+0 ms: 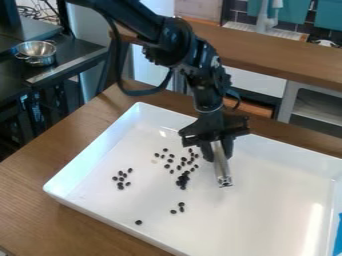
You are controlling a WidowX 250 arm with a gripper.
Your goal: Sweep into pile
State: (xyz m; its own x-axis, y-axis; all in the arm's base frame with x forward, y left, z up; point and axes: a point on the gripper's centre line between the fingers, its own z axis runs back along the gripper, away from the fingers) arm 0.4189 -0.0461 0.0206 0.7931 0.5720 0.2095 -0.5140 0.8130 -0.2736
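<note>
Black pieces [182, 181], perhaps beans, in loose clusters on white tray [267, 215], silvery tool [221, 166] slightly tilted nearby

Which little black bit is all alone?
The black bit lowest in view, near the front edge of the white tray: a gap surrounds it, while the others lie in groups.

The black arm [133, 17] has chunky joints [172, 42] and a looped dark cable [139, 93]. A thin pale ring [208, 110] sits above the black claw [218, 154].
</note>
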